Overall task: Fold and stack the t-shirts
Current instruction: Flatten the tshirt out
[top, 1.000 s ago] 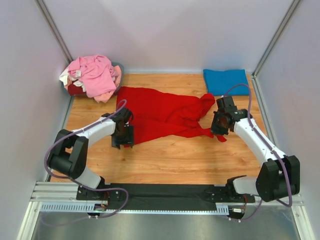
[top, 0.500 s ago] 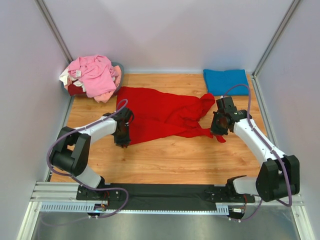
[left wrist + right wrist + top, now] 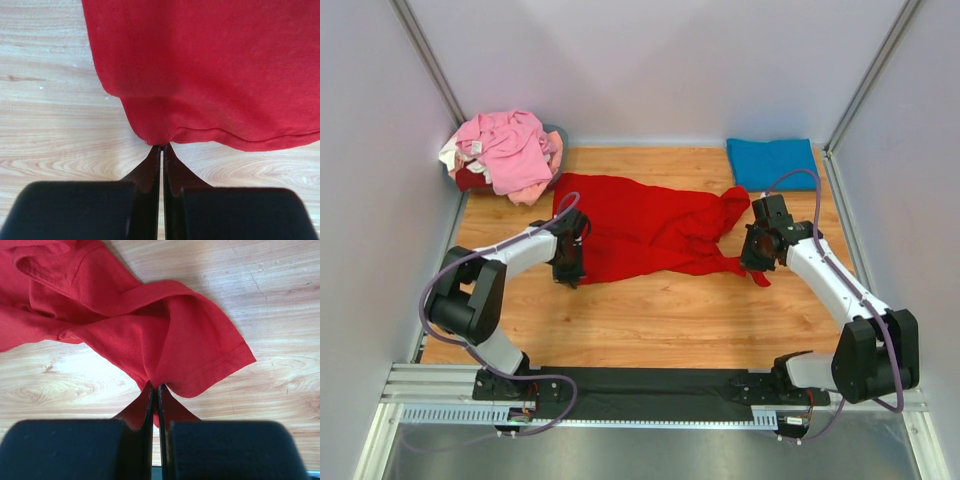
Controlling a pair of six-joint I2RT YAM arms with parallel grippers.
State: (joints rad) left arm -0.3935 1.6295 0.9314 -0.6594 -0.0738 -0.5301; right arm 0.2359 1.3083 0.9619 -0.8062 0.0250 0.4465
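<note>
A bright red t-shirt [image 3: 640, 230] lies spread and rumpled across the middle of the wooden table. My left gripper [image 3: 570, 270] sits at its near left corner. In the left wrist view the left gripper [image 3: 161, 146] is shut, its tips pinching the puckered hem of the red t-shirt [image 3: 210, 65]. My right gripper [image 3: 757, 266] is at the shirt's right end. In the right wrist view the right gripper [image 3: 155, 385] is shut on a red sleeve [image 3: 200, 355], and cloth shows between the fingers. A folded blue t-shirt [image 3: 772, 162] lies at the back right.
A heap of pink and cream t-shirts [image 3: 505, 150] is piled in the back left corner over a dark container. White walls close in the table [image 3: 650, 320] on three sides. The arm bases stand on a black rail at the near edge.
My left gripper has gone from open to shut and shifted slightly forward onto the red shirt's hem. The right gripper has held its grip in place.
</note>
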